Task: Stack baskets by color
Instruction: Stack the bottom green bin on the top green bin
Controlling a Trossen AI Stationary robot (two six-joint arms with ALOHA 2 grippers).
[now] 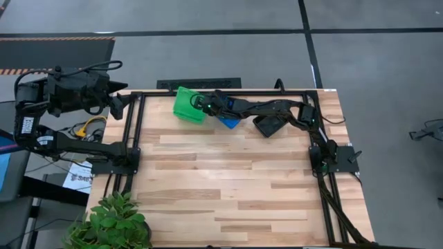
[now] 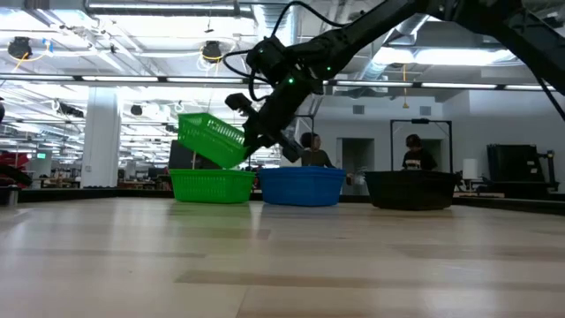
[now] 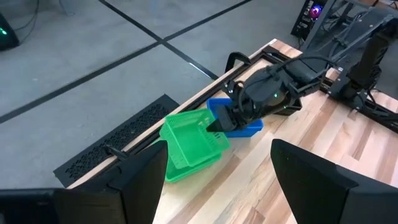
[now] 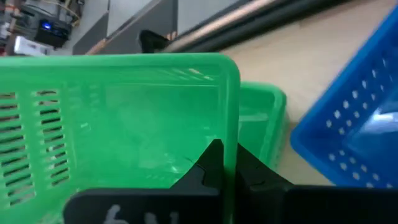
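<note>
right hand (image 4: 222, 163) clamped on the rim of a tilted bright green perforated plastic basket (image 2: 212, 139) — held over the green stack (image 2: 212, 185) at the bench's 12 o'clock edge | looks light, thin, flexy — pinch the rim wall | left hand (image 1: 119, 101) parked off the bench at 10 o'clock, fingers apart

— Green baskets?
— Two in sight: the tilted green basket (image 2: 212, 139), pinched in the jaws of the right gripper (image 2: 251, 141), and the lower green basket (image 2: 212, 185) just beneath those jaws. Any more nested inside it: impossible to tell.
— Blue?
— One blue basket (image 2: 302, 186) showing, just beside the jaws.
— Black?
— One black basket (image 2: 411, 189), farther from the jaws, past the blue.
— Grippers?
— Two: the right one, plus the left gripper (image 1: 119, 100), well apart from every basket.
— Anything else?
— One plant (image 1: 114, 223). Two people in the room behind: first person (image 2: 311, 150), second person (image 2: 413, 153).
</note>
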